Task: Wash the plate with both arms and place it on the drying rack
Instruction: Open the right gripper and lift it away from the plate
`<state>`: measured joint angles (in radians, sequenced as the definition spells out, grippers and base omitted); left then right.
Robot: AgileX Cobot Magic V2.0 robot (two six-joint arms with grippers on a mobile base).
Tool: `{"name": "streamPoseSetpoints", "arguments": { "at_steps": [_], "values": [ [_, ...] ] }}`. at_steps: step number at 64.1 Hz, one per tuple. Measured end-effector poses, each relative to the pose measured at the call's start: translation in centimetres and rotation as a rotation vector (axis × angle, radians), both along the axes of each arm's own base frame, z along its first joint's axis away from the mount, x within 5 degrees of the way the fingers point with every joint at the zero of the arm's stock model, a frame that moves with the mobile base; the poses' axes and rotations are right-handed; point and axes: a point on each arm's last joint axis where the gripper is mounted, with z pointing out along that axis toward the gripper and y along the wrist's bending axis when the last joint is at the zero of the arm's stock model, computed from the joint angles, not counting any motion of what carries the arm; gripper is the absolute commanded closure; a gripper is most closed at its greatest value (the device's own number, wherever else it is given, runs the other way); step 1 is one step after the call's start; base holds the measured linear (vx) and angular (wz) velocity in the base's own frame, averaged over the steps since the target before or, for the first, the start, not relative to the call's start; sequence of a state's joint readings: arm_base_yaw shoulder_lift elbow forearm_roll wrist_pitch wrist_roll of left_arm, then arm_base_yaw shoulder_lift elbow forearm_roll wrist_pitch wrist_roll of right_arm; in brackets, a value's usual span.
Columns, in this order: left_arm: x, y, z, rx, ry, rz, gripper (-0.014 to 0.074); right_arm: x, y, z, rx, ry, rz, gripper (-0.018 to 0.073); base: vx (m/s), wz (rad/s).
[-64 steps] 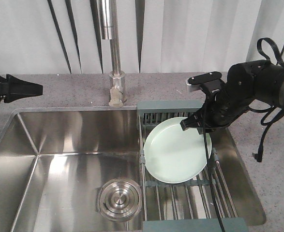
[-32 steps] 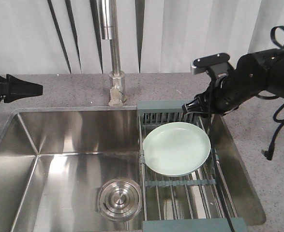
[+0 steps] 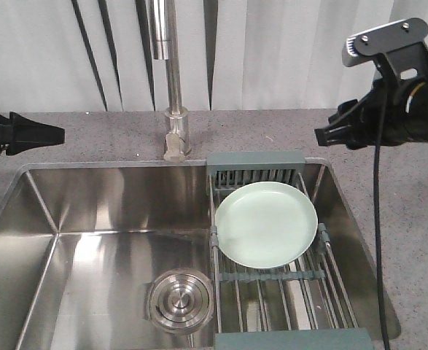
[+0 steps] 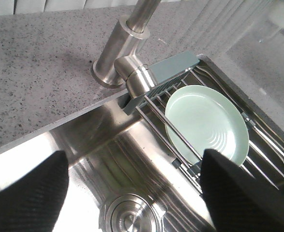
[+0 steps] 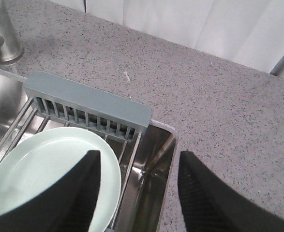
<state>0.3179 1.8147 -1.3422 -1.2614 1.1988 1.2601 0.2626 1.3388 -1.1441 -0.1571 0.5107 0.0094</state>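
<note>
The plate [image 3: 266,224] is seen lying flat on the drying rack [image 3: 255,165] over the sink [image 3: 90,219], so placement is judged complete. Both the right gripper [image 5: 138,186] and the left gripper [image 4: 132,193] are held spread, empty and clear of it; only retreat seems required next.

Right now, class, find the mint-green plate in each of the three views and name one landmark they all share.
Front view: plate lies right of centre on the drying rack.
Left wrist view: plate right of centre.
Right wrist view: plate bottom left.
Shared landmark: the rack's grey-green end block.
</note>
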Motion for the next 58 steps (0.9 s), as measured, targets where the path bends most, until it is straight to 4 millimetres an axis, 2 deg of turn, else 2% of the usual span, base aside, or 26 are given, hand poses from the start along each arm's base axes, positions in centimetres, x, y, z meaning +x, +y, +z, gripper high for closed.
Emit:
{"name": "streamPoseSetpoints", "arguments": {
  "at_steps": [16, 27, 41, 58],
  "values": [
    [0.0, 0.0, 0.0, 0.0, 0.0, 0.0, 0.0062, -6.9, -1.8, -0.4, 0.023, -0.129, 0.019, 0.0191, 0.0, 0.0],
    [0.0, 0.0, 0.0, 0.0, 0.0, 0.0, 0.0062, -11.4, -3.0, -1.8, 0.016, -0.18, 0.026, 0.0191, 0.0, 0.0],
    [0.0, 0.0, 0.0, 0.0, 0.0, 0.0, 0.0062, -16.0, -4.2, -3.8, 0.045, -0.237, 0.016, 0.0191, 0.0, 0.0],
    [0.0, 0.0, 0.0, 0.0, 0.0, 0.0, 0.0062, -20.1, -5.4, -6.4, 0.101, -0.288, -0.014, 0.0191, 0.0, 0.0]
  ]
}}
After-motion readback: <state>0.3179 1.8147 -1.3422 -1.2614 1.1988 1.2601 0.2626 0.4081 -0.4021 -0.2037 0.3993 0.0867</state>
